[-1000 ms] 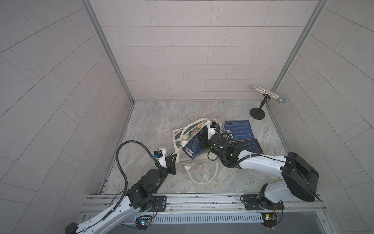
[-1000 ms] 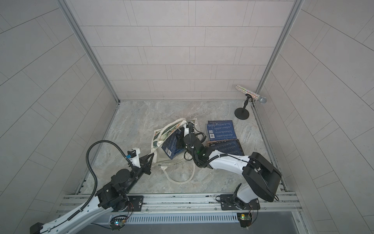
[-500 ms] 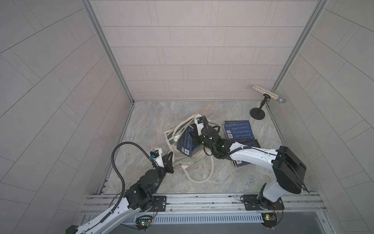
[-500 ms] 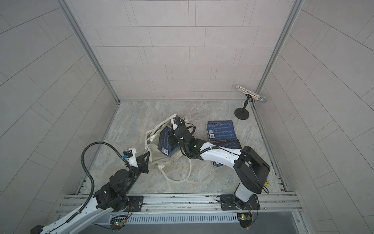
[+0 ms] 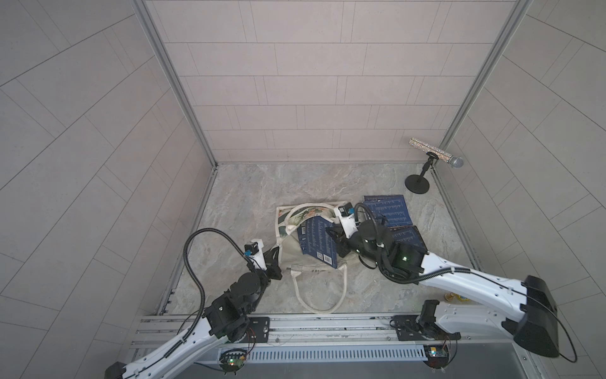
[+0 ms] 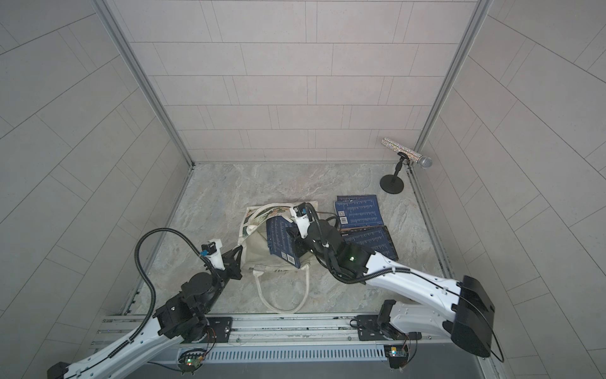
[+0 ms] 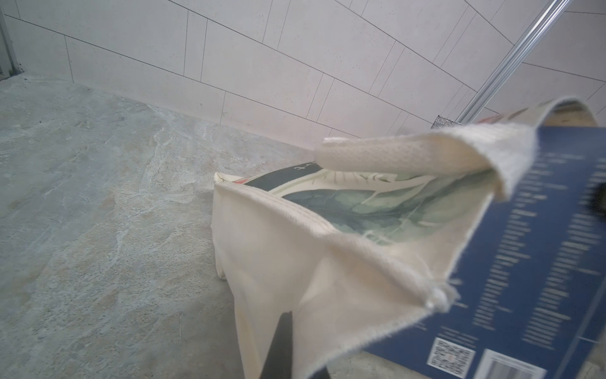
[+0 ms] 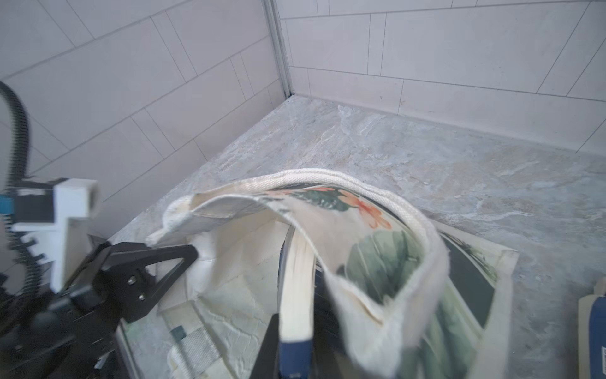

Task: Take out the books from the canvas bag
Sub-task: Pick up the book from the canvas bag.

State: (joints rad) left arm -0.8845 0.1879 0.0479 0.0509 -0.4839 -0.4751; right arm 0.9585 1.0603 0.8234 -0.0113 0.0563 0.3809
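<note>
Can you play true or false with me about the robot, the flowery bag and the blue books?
1. The right gripper is pinching a navy book. True.
2. The left gripper is open and touching nothing. False: it is shut on the edge of the canvas bag.
3. The far book and the near book lie on the table, outside the bag. True.
4. The microphone is tucked inside the bag. False: it sits on its stand by the far corner, away from the bag.
</note>
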